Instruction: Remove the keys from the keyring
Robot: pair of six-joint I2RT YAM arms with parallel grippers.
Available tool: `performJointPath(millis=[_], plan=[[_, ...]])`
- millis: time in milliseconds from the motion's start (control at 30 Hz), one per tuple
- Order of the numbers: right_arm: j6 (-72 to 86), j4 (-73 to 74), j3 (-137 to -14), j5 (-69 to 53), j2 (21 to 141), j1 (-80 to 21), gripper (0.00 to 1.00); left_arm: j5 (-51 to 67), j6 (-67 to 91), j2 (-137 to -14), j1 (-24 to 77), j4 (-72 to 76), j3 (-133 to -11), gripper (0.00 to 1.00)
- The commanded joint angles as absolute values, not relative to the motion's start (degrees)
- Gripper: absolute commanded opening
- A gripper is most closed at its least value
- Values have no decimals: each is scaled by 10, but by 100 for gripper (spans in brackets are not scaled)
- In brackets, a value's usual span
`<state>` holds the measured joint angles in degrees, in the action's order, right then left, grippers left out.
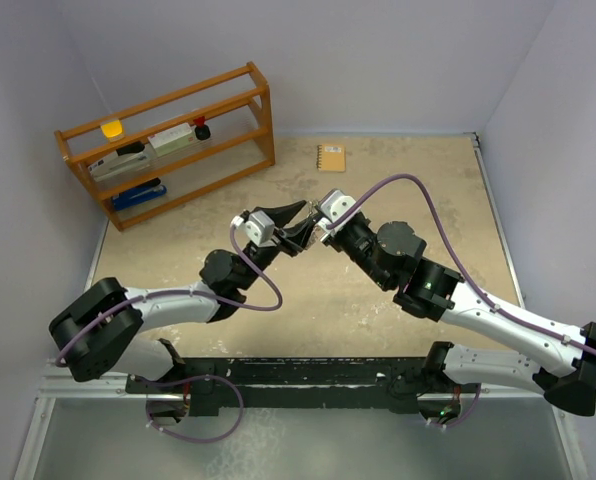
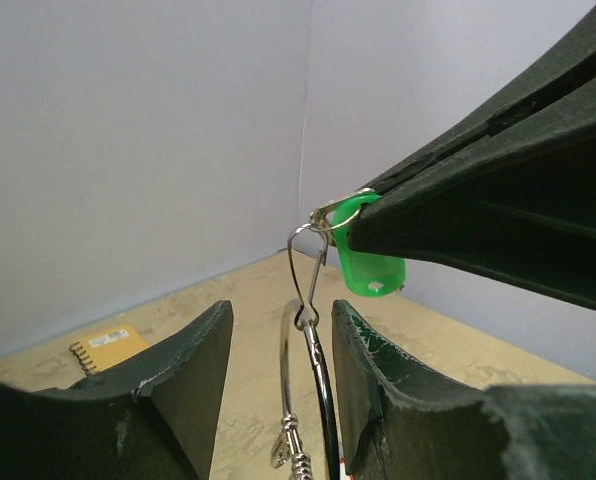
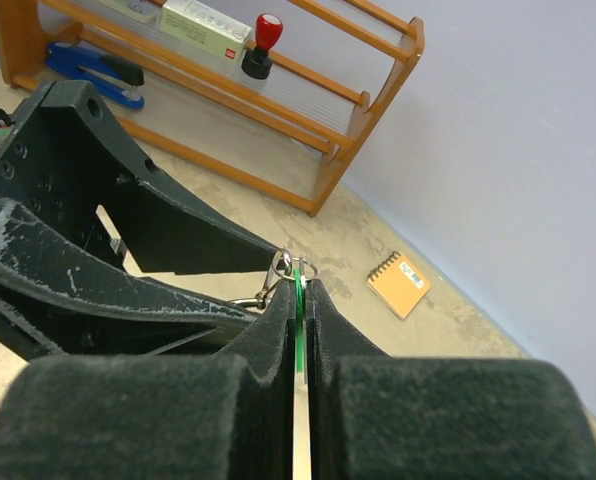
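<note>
My right gripper (image 1: 316, 230) (image 3: 300, 284) is shut on the green plastic key head (image 2: 370, 268), which shows edge-on between its pads in the right wrist view (image 3: 299, 305). A small split ring and a thin wire clasp (image 2: 308, 272) link that key to the silver keyring (image 2: 284, 375). The keyring hangs in the gap between my left gripper's fingers (image 2: 183, 385). My left gripper (image 1: 290, 226) (image 2: 278, 330) is open, and the wire lies close to its right finger without being clamped. A small silver piece (image 2: 280, 452) hangs on the ring. The red key is barely visible.
A tan spiral notebook (image 1: 331, 158) (image 3: 399, 284) (image 2: 108, 348) lies on the table at the back. A wooden rack (image 1: 168, 140) (image 3: 228, 90) with a stapler, a stamp and other items stands at the back left. Both grippers meet above the table's middle.
</note>
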<state>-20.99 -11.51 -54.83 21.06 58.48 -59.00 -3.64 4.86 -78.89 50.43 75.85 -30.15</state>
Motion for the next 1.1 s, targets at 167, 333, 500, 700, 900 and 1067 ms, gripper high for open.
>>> performJointPath(millis=[167,333,500,700,900,1067], plan=[[-206,-152,-562,203,572,-596,0,-71,35,-800,510,802,-341,41],[-206,-153,-562,202,572,-597,0,-65,27,-804,510,793,-352,39],[-206,-153,-562,201,573,-596,0,-66,25,-809,510,792,-357,37],[-209,-154,-561,200,572,-598,0,-59,24,-810,510,788,-353,29],[-210,-155,-560,200,572,-597,0,-52,23,-810,510,783,-351,29],[-212,-156,-558,202,569,-598,0,-46,24,-807,510,777,-350,32]])
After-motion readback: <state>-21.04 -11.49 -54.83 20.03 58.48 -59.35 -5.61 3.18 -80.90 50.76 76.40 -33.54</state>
